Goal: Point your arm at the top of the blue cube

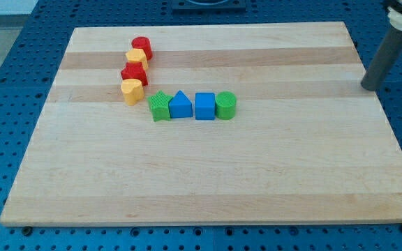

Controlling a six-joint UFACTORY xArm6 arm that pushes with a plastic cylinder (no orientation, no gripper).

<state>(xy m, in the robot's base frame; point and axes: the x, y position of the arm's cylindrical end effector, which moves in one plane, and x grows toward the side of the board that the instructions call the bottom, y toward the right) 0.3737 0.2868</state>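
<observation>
The blue cube (pixel 205 106) sits on the wooden board (pixel 208 174) near the middle, in a row of blocks. To its left is a blue triangular block (pixel 180 104), then a green star-shaped block (pixel 160 106). A green cylinder (pixel 226 105) touches its right side. My rod comes down from the view's top right, and my tip (pixel 368 88) rests near the board's right edge, far to the right of the blue cube and slightly above it in the view.
A column of blocks stands at the upper left: a red cylinder (pixel 142 47), a yellow block (pixel 137 59), a red block (pixel 134 73) and a yellow block (pixel 132 90). A blue perforated table (pixel 19 63) surrounds the board.
</observation>
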